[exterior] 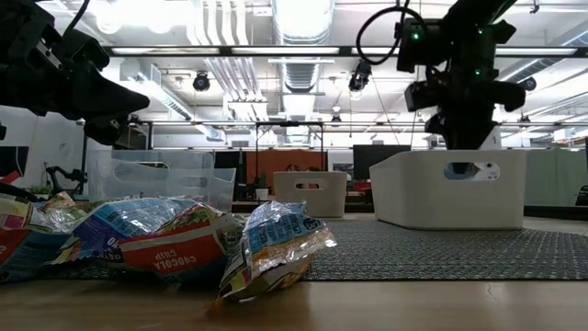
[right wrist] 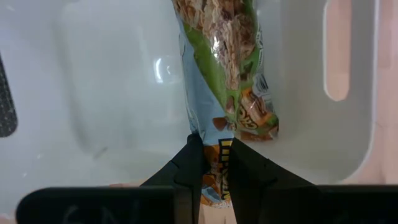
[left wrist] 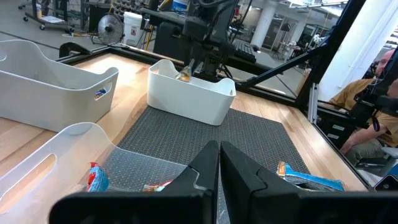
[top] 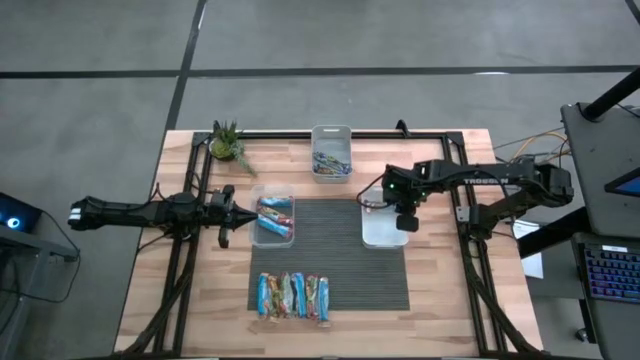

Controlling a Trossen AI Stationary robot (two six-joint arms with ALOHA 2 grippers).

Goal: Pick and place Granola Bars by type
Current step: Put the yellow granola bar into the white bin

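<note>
Pinched in the right gripper (right wrist: 212, 163), a granola bar (right wrist: 224, 68) hangs over the white bin (top: 381, 230); lower it inside before letting go.

Left pincer (left wrist: 219, 163) shut above clear bin (left wrist: 74, 155); right pincer (left wrist: 198, 70) over white bin (left wrist: 193, 99).

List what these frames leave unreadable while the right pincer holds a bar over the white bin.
- High view: the held granola bar is hidden under the right pincer.
- Low view: the white bin wall hides its inside.
- High view: wrappers in the far bin are too small to tell type.
- Left wrist view: the shut left pincer covers part of the clear bin.
</note>
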